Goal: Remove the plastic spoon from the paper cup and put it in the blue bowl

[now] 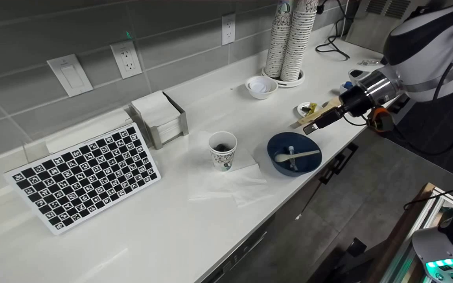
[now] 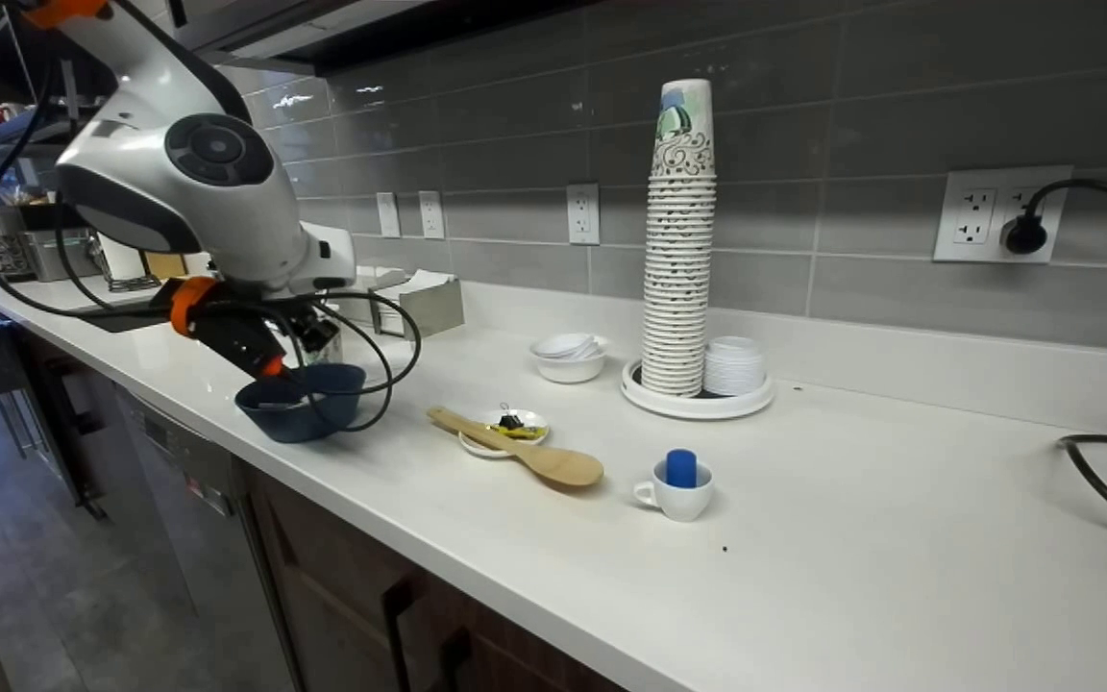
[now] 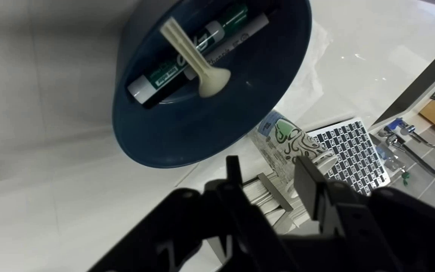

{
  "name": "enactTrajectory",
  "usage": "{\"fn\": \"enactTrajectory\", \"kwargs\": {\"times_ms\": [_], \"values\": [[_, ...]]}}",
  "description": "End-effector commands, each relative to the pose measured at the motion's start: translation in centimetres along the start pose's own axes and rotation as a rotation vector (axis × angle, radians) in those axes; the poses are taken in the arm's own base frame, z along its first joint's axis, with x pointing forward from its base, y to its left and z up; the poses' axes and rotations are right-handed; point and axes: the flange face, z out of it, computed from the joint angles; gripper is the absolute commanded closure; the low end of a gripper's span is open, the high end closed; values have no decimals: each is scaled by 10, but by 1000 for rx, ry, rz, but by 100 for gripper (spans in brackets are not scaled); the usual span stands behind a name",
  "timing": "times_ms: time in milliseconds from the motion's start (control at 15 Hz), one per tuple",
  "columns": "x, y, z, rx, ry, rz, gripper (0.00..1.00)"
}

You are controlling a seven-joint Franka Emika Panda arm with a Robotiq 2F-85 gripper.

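Observation:
The pale plastic spoon (image 1: 307, 153) lies in the dark blue bowl (image 1: 277, 144), across the markers there. The wrist view shows the spoon (image 3: 191, 56) and the bowl (image 3: 179, 132) close by. The bowl (image 2: 299, 423) also stands near the counter's front edge in an exterior view, its inside mostly hidden. The white patterned paper cup (image 1: 223, 160) stands upright on napkins beside the bowl, with something dark inside. The cup also shows in the wrist view (image 3: 287, 138), partly behind a finger. My gripper (image 1: 310, 128) is above the bowl's rim. Its fingers (image 3: 267, 164) are apart with nothing between them.
Napkins (image 1: 214, 188) lie under the cup. A napkin holder (image 1: 168, 122) and checkered board (image 1: 85, 177) stand behind it. A wooden spoon (image 2: 558, 466), small plate (image 2: 477, 444), white mug (image 2: 680, 500), small white bowl (image 2: 568, 367) and tall cup stack (image 2: 676, 269) are along the counter.

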Motion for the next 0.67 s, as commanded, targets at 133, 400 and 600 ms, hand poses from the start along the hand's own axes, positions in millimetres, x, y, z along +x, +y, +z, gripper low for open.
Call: {"fn": "enactTrajectory", "kwargs": {"times_ms": [133, 400, 600], "values": [[9, -6, -5, 0, 43, 3, 12], [37, -37, -24, -18, 189, 34, 0], [41, -36, -23, -25, 176, 3, 0]]}}
